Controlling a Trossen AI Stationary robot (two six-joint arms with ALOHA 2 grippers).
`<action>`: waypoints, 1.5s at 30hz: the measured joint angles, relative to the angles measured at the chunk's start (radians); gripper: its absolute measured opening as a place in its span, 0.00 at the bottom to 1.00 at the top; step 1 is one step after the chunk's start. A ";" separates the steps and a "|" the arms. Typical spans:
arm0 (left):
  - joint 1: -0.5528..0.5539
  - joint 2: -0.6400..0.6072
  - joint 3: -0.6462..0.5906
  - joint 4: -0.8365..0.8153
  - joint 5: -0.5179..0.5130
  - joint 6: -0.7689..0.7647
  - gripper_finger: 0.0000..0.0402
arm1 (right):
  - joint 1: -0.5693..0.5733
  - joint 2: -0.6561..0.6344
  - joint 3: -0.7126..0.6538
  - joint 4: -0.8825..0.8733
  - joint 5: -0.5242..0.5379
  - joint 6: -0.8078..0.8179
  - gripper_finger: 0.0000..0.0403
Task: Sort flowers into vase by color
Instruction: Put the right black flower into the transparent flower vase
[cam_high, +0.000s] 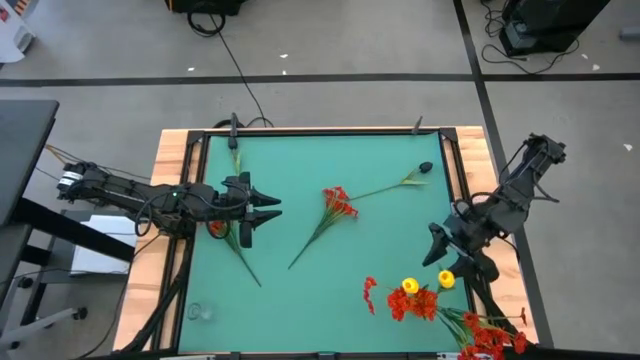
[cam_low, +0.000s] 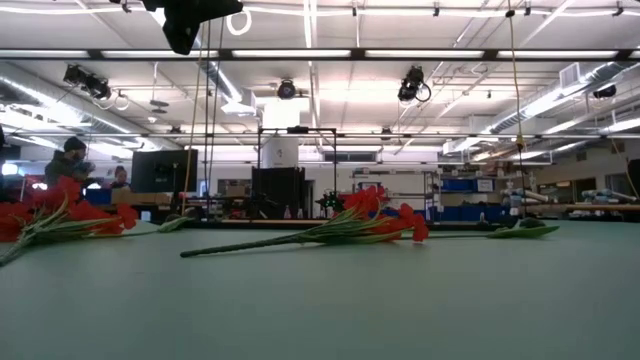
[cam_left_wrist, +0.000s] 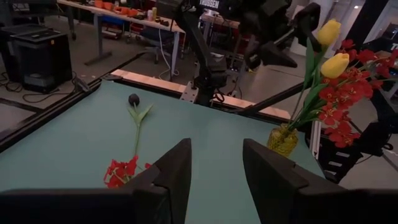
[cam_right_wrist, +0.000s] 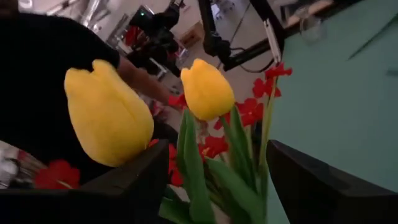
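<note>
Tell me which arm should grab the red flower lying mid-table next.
Left, probably. The left gripper hangs open high above the table, short of the red flower, facing it. The right gripper hovers open by the vase holding yellow tulips, farther off.

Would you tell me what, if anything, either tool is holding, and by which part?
Nothing is held. The left tool is open with a bare gap; the right tool is open beside the yellow tulips, not gripping them.
</note>
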 joint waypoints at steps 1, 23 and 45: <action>0.000 0.000 0.000 0.000 0.000 0.000 0.37 | -0.005 -0.001 0.000 -0.002 -0.005 0.045 0.68; 0.000 0.000 0.000 0.000 0.000 0.000 0.37 | -0.152 -0.026 0.000 -0.143 -0.516 0.793 0.66; 0.000 0.000 0.000 -0.001 0.000 0.000 0.37 | -0.298 -0.064 0.000 -0.754 0.275 0.821 0.56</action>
